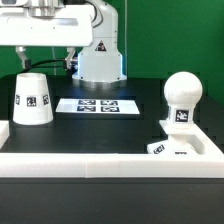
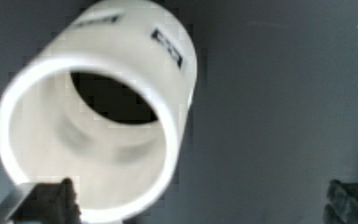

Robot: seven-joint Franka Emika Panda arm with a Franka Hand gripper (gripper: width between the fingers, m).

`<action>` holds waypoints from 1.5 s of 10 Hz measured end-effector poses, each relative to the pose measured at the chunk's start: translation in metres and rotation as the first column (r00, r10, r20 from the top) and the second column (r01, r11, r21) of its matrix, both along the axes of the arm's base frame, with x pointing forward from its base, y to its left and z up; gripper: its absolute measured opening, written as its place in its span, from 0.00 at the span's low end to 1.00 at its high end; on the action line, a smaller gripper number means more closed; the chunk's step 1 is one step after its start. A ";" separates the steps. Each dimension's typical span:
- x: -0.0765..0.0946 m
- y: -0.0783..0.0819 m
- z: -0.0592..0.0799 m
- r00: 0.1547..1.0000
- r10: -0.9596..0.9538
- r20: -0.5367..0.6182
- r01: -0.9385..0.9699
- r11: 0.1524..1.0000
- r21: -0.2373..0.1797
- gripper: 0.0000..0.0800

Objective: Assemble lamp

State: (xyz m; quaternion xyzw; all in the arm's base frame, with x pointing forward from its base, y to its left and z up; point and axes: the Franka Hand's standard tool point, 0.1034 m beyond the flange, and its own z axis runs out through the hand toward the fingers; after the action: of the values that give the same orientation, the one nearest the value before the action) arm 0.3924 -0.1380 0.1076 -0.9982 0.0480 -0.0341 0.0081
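At the exterior view's left, the gripper (image 1: 42, 62) hangs just above the lamp shade (image 1: 33, 99), which stands near the left edge of the black bench (image 1: 120, 130). The shade rests wide end down, narrow end up, so its long axis runs vertical and it points at the arm overhead. The wrist view looks straight down that axis: the shade's open mouth (image 2: 114, 95) fills the picture's left half, and one dark fingertip (image 2: 48, 203) sits at the shade's rim while the other fingertip (image 2: 354, 198) sits well apart from it on the far side. The fingers are spread wide and hold nothing.

Mid-bench, toward the back edge, lies the marker board (image 1: 98, 105), flat and untouched.

At the right, the bulb (image 1: 183, 93) already stands upright on the blocky base (image 1: 172, 140), seated against the white wall (image 1: 110, 160) that lines the bench's front edge and right corner. Its ball is up, its stem down, its axis vertical.

By this reading, the bulb step is done and the shade pickup is in hand. The next move appears to call for a straight descent so one finger goes inside the mouth and the other outside the wall, then a firm close on that thin wall. The shade must then travel across the bench, kept upright, and be lowered over the bulb.
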 end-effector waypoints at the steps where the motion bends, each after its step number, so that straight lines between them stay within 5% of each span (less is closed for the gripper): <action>1: 0.001 0.001 -0.004 1.000 0.006 -0.005 -0.006 1.000 -0.003 0.87; 9: -0.002 0.004 -0.024 0.999 0.038 -0.027 -0.039 0.999 -0.023 0.87; 10: -0.001 0.004 -0.024 0.999 0.039 -0.026 -0.040 0.999 -0.023 0.76; 11: -0.002 0.003 -0.025 0.999 0.041 -0.026 -0.042 0.999 -0.025 0.54; 12: -0.003 0.003 -0.026 0.999 0.041 -0.030 -0.042 0.999 -0.025 0.54; 13: -0.003 0.003 -0.026 0.999 0.041 -0.030 -0.042 0.999 -0.025 0.32; 14: -0.003 0.003 -0.026 0.999 0.041 -0.030 -0.042 0.999 -0.025 0.32; 15: -0.002 0.003 -0.026 0.999 0.042 -0.029 -0.042 0.999 -0.025 0.11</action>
State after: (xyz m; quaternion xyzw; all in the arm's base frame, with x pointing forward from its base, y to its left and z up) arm 0.3901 -0.1345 0.0816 -0.9994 0.0267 -0.0204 -0.0045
